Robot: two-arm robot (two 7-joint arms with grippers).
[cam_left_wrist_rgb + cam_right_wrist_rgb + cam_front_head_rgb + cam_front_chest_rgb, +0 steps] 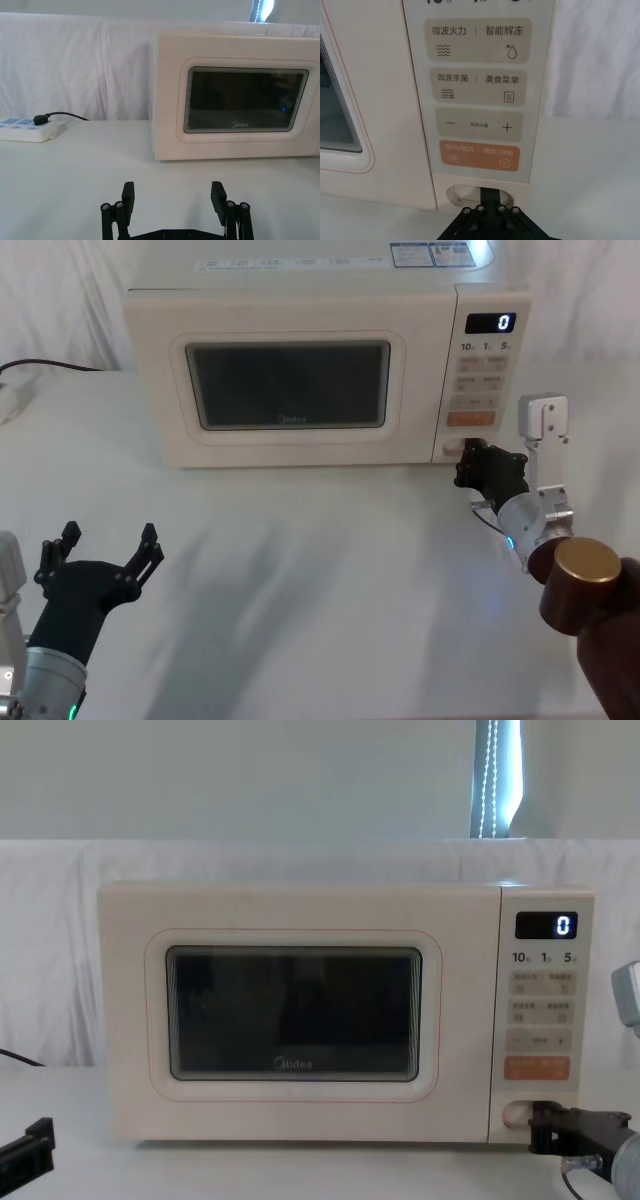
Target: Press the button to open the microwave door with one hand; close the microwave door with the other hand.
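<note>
Right tool, nearest the lens in its wrist view, has its fingers pressed together into one narrow tip, and that tip sits on the button in its oval recess at the foot of the control panel. To do this press well, I judge the push should run straight into the panel, squarely on the button, well below the orange key at 12 o'clock from it, and deep enough to trip the latch.

Largest thing on the white counter is the cream microwave, and its door lies flush with the body, so it looks unopened, though a slight release would be hard to see from here. Left tool hovers low over the counter at about 7 o'clock from the door, fingers spread wide, well apart from it.

"Midea" is printed near the bottom of the window. The display reads 0, with 10, 1 and 5 beneath. Keys carry 微波火力, 智能解冻, 微波杀菌, 美食菜单, then minus and plus signs.
</note>
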